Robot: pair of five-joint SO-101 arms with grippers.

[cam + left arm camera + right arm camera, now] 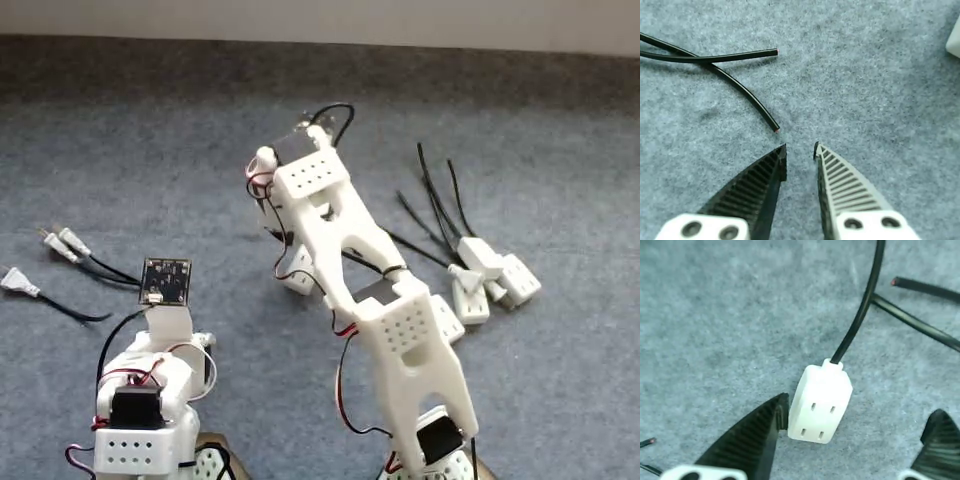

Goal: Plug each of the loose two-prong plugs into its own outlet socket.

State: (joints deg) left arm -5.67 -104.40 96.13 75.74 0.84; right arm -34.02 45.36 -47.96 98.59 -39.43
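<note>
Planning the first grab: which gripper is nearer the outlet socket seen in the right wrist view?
Right. The right gripper is open around the outlet socket; the left gripper hangs over bare carpet beside cable ends.

Place: this looked like a robotics lab bench, a test set-up and no home table.
Surface: a grey felt-like mat covered the whole top, right up to a pale strip at twelve o'clock.
Hardware: two white printed arms stood at six o'clock, with servo wires left bare and a naked circuit board on one wrist.
Props: outlet sockets lay loose at three o'clock, and the cords were cut off short.
</note>
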